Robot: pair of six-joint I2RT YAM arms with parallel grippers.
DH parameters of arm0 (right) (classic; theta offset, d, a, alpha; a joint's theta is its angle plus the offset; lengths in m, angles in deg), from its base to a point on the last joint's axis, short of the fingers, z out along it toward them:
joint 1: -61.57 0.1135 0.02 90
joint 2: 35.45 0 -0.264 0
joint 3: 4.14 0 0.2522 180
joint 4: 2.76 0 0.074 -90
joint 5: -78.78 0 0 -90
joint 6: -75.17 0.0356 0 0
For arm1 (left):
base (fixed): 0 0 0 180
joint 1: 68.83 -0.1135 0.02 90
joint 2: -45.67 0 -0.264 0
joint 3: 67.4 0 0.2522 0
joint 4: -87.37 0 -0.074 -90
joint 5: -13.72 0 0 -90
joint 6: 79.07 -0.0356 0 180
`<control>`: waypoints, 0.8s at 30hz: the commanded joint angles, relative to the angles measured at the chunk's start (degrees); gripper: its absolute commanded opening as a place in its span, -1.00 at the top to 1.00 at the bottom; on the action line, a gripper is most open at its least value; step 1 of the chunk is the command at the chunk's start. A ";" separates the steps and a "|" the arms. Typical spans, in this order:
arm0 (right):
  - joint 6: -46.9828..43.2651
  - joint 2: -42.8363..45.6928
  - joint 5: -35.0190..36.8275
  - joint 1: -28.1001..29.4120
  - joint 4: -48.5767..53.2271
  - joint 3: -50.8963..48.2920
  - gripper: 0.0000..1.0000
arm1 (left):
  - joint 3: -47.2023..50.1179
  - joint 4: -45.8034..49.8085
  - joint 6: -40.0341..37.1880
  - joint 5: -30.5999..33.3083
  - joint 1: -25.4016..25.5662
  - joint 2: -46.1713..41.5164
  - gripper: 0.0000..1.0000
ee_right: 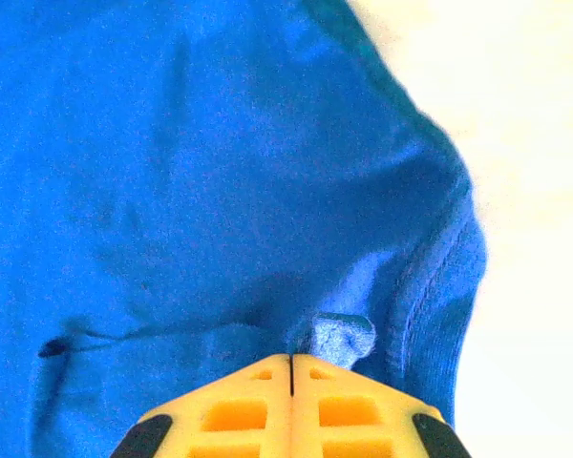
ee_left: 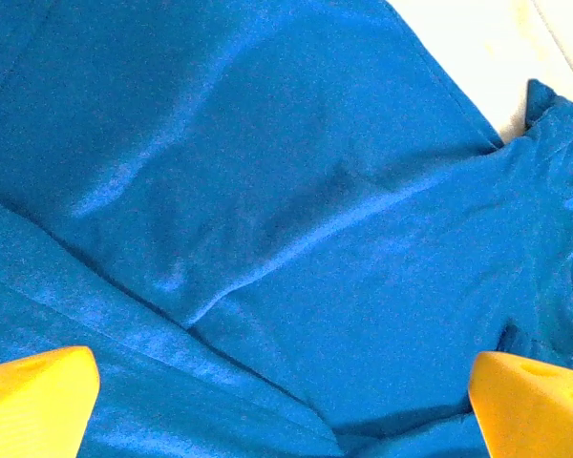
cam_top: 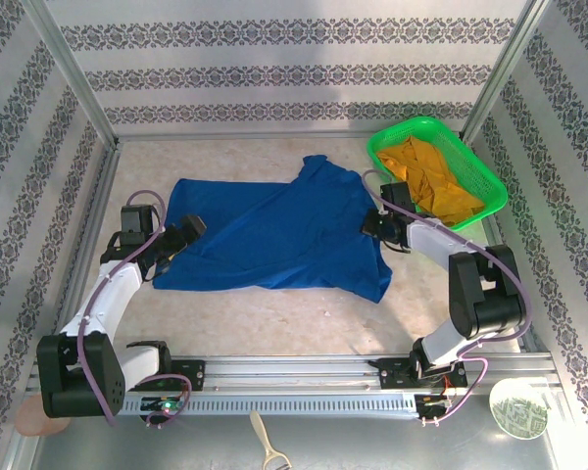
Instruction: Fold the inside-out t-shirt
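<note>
Royal-blue cotton: the inside-out t-shirt [cam_top: 274, 235] lies spread across the middle of the desk [cam_top: 274, 318], its long axis running left to right.
One pointed corner reaches toward the far wall; which end is the collar I cannot tell. The right end effector [ee_right: 291, 367] has its fingers pressed together on a small tuft of cloth just inside the shirt's stitched right edge. The left end effector [ee_left: 286, 410] is spread wide over the shirt's left end, holding nothing.
</note>
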 commanded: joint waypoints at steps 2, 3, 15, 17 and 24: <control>-2.84 -2.28 0.18 -1.04 0.66 4.87 0.27 | 0.07 0.83 -1.55 1.19 -0.40 2.19 -0.99; -3.10 -2.57 -0.39 -1.07 1.64 5.54 -0.03 | 0.13 0.91 -1.56 1.21 -0.42 2.75 -0.99; 1.46 27.10 3.63 2.49 21.11 -12.59 -0.23 | 7.33 -0.03 3.43 0.06 -0.40 -2.09 -0.99; 2.29 31.96 4.87 3.79 25.29 -15.48 -0.23 | 8.20 -0.48 3.83 0.30 -0.39 -2.89 -0.99; 10.22 41.09 3.41 10.02 27.24 -25.63 -0.19 | 8.92 -1.96 4.13 -0.47 -0.42 -0.98 -0.99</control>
